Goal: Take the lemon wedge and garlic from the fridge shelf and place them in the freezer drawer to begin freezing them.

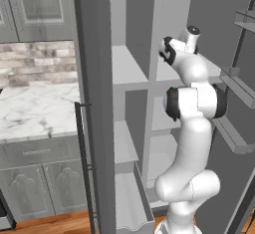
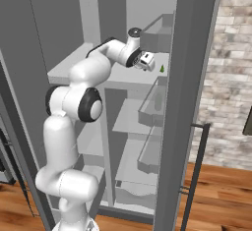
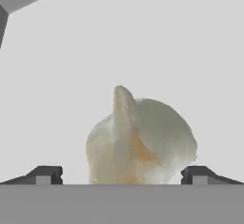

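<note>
Gripper (image 3: 121,175) spread wide, nothing grasped; garlic (image 3: 141,139) sits btwn its fingertips (image 3: 45,174) on the fridge shelf (image 3: 143,42). Freezer drawer (image 1: 130,203) pulled out (low in fridge), well apart.

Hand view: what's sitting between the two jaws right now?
The garlic, an off-white bulb on the pale shelf, sits between the open jaws in the hand view.

Kitchen; open fridge (image 1: 134,78) with grey shelves, marble counter (image 1: 35,111), panelled cabinets (image 1: 35,188), brick backsplash (image 1: 37,61), wood floor (image 2: 216,195)
</note>
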